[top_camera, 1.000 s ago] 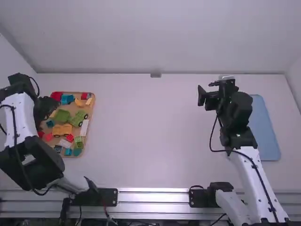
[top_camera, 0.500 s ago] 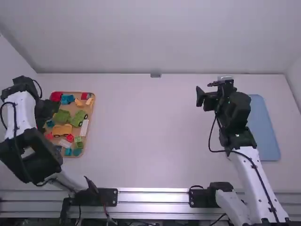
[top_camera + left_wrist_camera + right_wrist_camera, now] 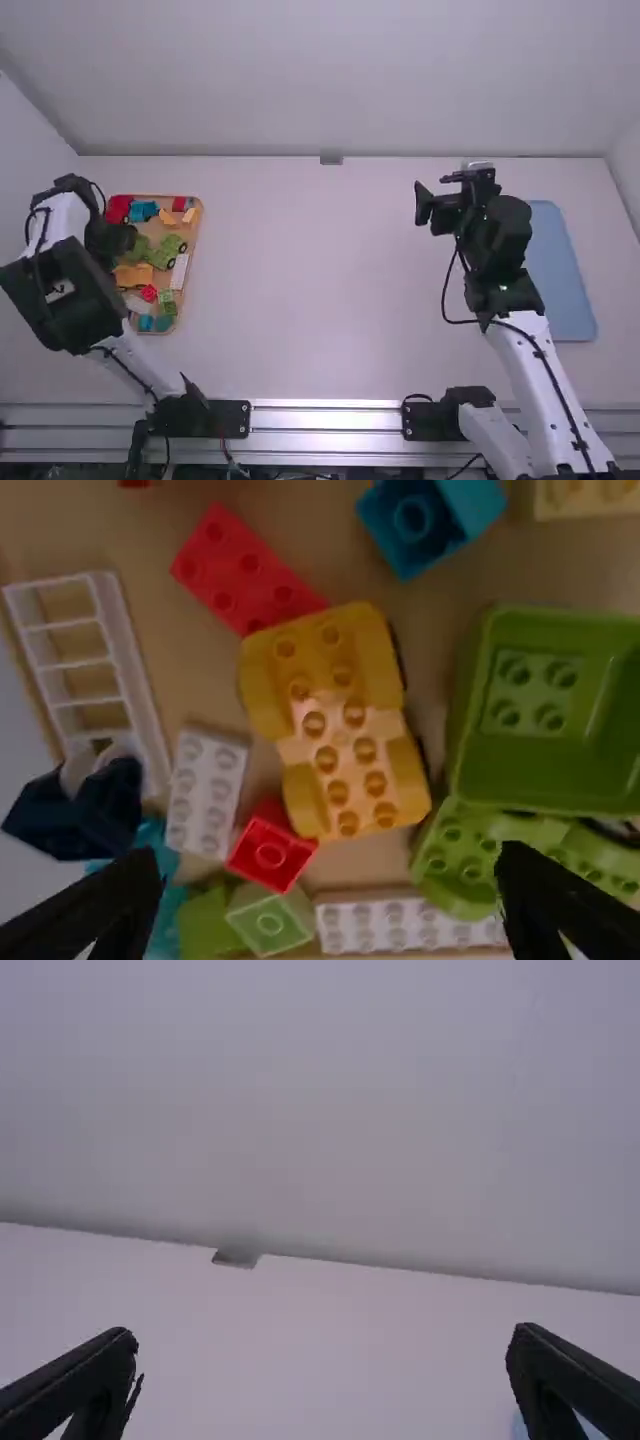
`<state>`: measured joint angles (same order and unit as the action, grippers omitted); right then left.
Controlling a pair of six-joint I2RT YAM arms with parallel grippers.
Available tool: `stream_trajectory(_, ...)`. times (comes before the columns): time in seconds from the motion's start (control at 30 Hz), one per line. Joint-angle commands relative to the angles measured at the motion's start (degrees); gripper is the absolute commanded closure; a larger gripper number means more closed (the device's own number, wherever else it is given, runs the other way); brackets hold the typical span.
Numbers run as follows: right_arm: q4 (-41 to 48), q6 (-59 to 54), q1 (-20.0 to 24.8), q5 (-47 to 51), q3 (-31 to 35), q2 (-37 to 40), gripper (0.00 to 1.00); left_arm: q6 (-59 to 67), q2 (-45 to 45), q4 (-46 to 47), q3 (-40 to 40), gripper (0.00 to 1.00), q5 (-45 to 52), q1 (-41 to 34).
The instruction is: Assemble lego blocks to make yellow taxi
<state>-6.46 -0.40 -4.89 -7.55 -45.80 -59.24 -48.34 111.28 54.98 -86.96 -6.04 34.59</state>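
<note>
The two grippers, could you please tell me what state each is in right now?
Left gripper: open, holding nothing.
Right gripper: open, holding nothing.

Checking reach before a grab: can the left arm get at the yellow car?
Probably yes: the left pincer is open over the tray, nothing covers the yellow car, though the small red block beside it may crowd a finger.

A plain back wall [image 3: 330, 80] is noted behind the white table [image 3: 320, 280], which is flanked by side walls [image 3: 627, 150] under diffuse light.
</note>
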Motion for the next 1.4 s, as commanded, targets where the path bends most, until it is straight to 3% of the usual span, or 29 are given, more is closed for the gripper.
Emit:
stream_trajectory(0.0,-0.3,0.6,0.0,-0.1,-2.2,-0.3,0.01,-1.1,1.5,-1.3,2.6,0.11,1.6,-0.5)
stream_trajectory(0.5,-0.2,0.2,-0.7,-0.1,-2.2,-0.3,0.01,-1.9,1.8,-12.7,11.8,0.09,3.7,-0.7)
stream_trajectory(0.7,-0.4,0.2,-0.7,-0.1,-2.2,-0.3,0.01,-2.1,1.7,-11.3,10.6,0.09,2.2,-0.8)
stream_trajectory(0.93,-0.4,0.2,-0.9,-0.1,-2.2,-0.3,0.01,6.4,1.7,-2.8,-1.7,0.09,6.0,-1.0)
stream_trajectory(1.03,-0.1,0.2,-0.7,-0.1,-2.2,-0.3,0.01,5.2,1.7,1.2,-4.1,0.07,2.3,-2.1)
stream_trajectory(1.37,0.7,0.2,-0.6,-0.1,-2.2,-0.3,0.01,3.3,1.9,3.2,2.3,0.06,-3.3,-6.1)
